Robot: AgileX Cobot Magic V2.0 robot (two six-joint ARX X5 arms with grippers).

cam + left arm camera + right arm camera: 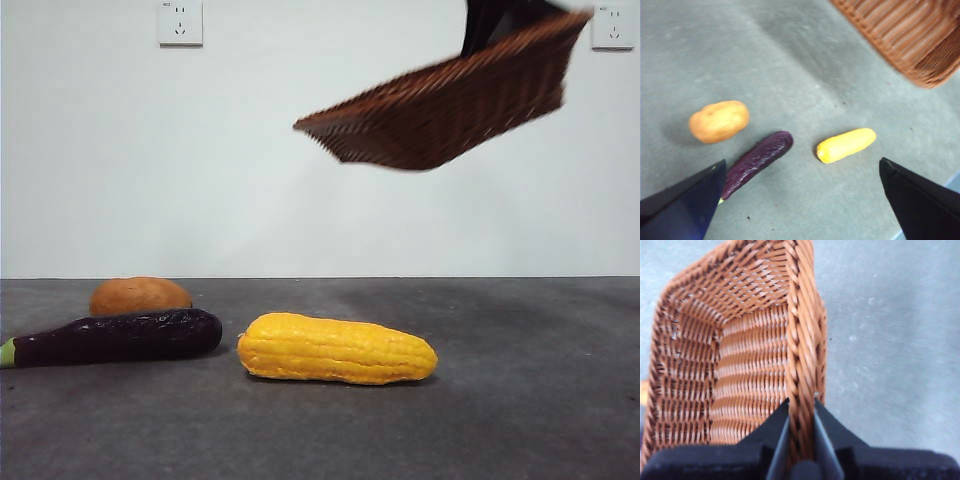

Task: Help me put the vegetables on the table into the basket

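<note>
Precariously, my right gripper (801,437) pinches one braided rim of the brown woven wicker basket (450,100), tilted in midair; it could slip. My left gripper (800,200) hangs spread above the vegetables.

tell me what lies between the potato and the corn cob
The eggplant lies between the potato and the corn cob; the left wrist view shows it, touching neither.

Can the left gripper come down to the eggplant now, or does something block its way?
Probably yes. The left gripper hangs open above the eggplant, with nothing between them. The potato and corn lie apart from it, and the right gripper holds the basket high, off to one side.
</note>
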